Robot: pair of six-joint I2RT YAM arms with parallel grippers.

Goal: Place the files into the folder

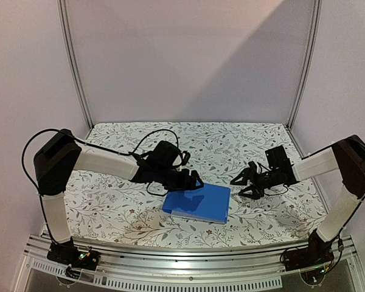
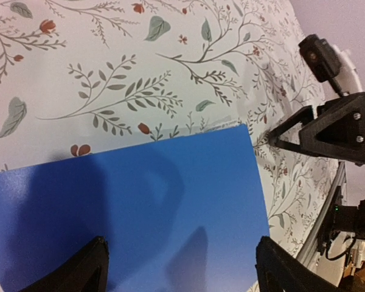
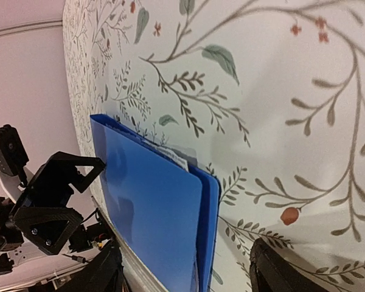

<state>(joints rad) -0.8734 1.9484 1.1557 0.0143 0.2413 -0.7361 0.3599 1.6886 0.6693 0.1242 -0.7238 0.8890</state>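
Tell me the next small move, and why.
Probably move the right tool left, to the right part of the bright blue plastic folder: its cover looks closed, a white paper edge shows inside, and that tool stands open, holding nothing.

The bench (image 1: 109,213) is covered by a white cloth (image 1: 231,137) printed with grey-green leafy twigs and small red buds. Plain pale walls (image 1: 188,55) close it in, with slim metal posts (image 1: 75,67) at the back corners. A slanting shadow darkens the right side. An aluminium rail (image 1: 188,257) edges the front.
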